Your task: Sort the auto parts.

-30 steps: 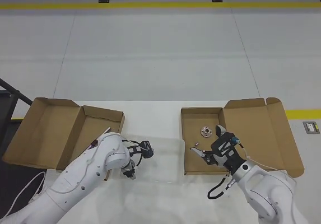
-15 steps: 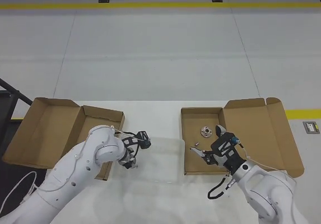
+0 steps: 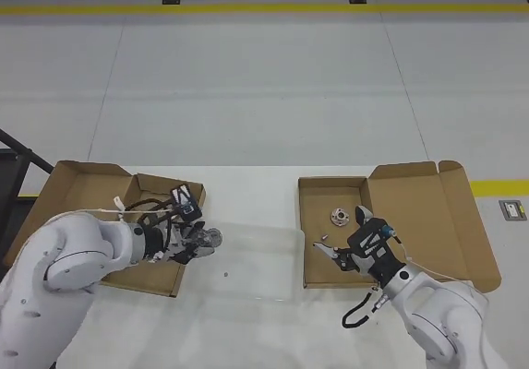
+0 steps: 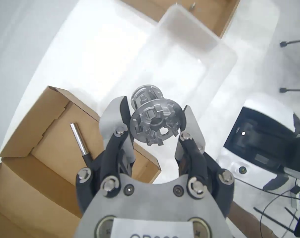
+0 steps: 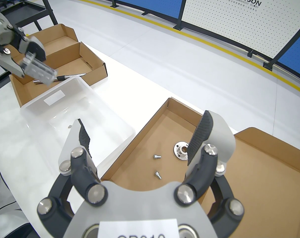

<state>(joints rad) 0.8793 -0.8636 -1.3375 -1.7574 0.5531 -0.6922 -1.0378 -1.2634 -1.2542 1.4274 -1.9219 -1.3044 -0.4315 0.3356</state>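
Two grippers hang over your white table (image 3: 246, 318), closest to you. Your left gripper (image 4: 153, 105) is clamped on a spoked metal hub (image 4: 152, 127), held in the air above the end of the clear bin (image 3: 259, 267) that lies next to the left cardboard box (image 3: 79, 217). Your right gripper (image 5: 145, 118) is spread wide with nothing between its ribbed pads (image 5: 199, 134), poised over the near part of the right cardboard box (image 3: 426, 221).

The bin lies flat on the table between the two boxes, each end just beside a box wall, so those cardboard walls stand between the bin and either tray. One tiny piece (image 5: 69, 126) lies on the bin's floor, too small to identify.

Inside the left box you have a slim metal rod (image 4: 79, 137) lying flat. Inside the right box a round flange (image 5: 179, 149) lies flat, partly behind your right gripper's finger in the wrist view, with two small bolts (image 5: 156, 157) near it. Both boxes have their lids folded open, away from the bin.

Beyond the table you see a pale grey floor (image 3: 264, 101) crossed by a yellow line (image 3: 264, 9). A black frame (image 3: 6, 138) stands off the table's left side, and white pegboard panels (image 5: 239, 20) alternating with blue ones line the far side of the room.
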